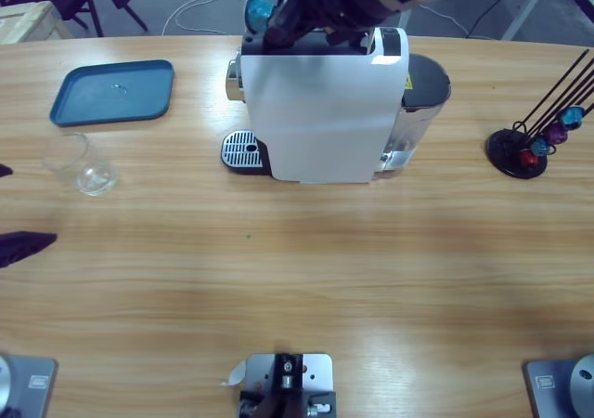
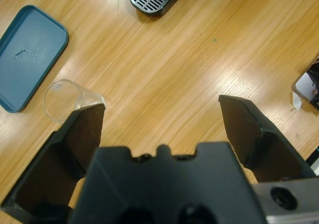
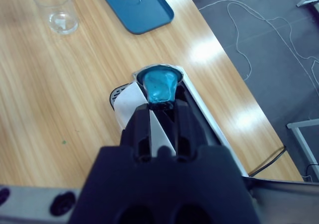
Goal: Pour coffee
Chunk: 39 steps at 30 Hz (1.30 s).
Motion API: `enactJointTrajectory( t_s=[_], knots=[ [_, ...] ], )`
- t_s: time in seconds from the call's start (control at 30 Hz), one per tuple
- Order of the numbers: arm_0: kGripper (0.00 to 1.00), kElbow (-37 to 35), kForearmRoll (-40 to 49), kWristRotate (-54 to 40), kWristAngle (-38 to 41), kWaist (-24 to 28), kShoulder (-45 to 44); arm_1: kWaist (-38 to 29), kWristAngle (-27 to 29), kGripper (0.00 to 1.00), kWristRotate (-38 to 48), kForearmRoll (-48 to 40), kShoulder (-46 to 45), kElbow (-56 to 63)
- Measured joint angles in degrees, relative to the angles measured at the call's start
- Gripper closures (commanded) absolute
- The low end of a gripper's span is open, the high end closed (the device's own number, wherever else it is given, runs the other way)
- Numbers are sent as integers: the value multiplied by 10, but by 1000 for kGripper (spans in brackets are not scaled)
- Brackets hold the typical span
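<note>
Right wrist view: we see our right hand [image 3: 160, 104] pinching a capsule [image 3: 158, 86] above the machine [image 3: 199, 114]; left hand [image 2: 162, 129] wide, glass [image 2: 67, 100] at ten o'clock.

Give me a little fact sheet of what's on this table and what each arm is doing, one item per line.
Coffee machine: white, at the table's far middle
Right gripper: jaws shut on a blue capsule over the machine's top
Left gripper: jaws open, holding nothing, above bare table
Glass cup: clear, standing near the tray
Tray: blue, flat on the table
Capsule rack: black, with a few coloured capsules
</note>
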<state>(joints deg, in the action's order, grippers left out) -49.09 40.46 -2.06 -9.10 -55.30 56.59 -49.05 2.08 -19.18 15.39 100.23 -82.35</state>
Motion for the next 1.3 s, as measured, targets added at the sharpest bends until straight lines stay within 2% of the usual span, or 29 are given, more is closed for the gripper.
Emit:
enactJointTrajectory(
  t_s=[0.27,0.53,0.87,0.9,1.07,1.1,1.17,1.23,1.27,1.3],
  knots=[
    [0,3,-1,0,0,0,0,2,-5,892,-8,4,15,0],
    [0,7,-16,0,0,0,0,2,36,892,-16,12,16,-13],
    [0,11,-19,0,0,0,0,2,38,886,-23,27,27,-16],
    [0,11,-19,0,0,0,0,2,38,852,-23,27,29,-19],
    [0,11,-19,0,0,0,-3,3,38,126,-23,29,32,-26],
    [0,11,-19,0,0,0,-3,3,38,57,-23,30,32,-26],
    [0,11,-19,0,0,0,-4,3,42,3,-23,32,32,-26],
    [0,11,-21,0,0,0,-6,3,48,16,-23,32,32,-26],
    [0,11,-22,0,0,0,-7,3,53,69,-23,32,32,-26],
    [0,11,-24,0,0,0,-7,3,56,208,-23,32,31,-26]
  ],
)
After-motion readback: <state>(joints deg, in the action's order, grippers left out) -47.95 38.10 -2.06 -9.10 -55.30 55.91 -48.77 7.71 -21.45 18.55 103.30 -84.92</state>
